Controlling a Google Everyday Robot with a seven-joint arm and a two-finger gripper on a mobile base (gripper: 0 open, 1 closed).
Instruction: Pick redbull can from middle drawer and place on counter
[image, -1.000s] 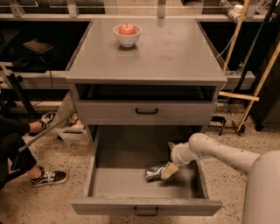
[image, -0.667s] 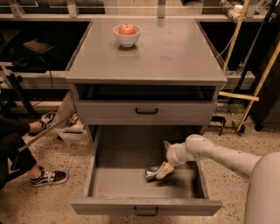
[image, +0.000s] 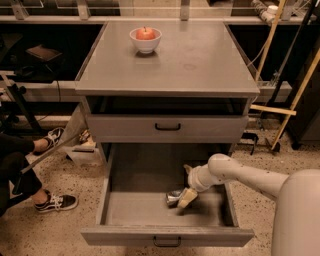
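Note:
The middle drawer is pulled wide open below the shut handled drawer. The redbull can, small, silver and shiny, lies on its side on the drawer floor, right of the middle. My gripper reaches down into the drawer from the right and is right against the can's right end. The white arm comes in from the lower right over the drawer's right wall. The counter is the flat grey top of the cabinet above.
A white bowl with a red apple stands at the back left of the counter. The upper handled drawer is shut. A seated person's legs and sneakers are on the floor at left. Wooden poles lean at right.
My arm and gripper have shifted a little to the left inside the drawer, and the can has stayed where it was.

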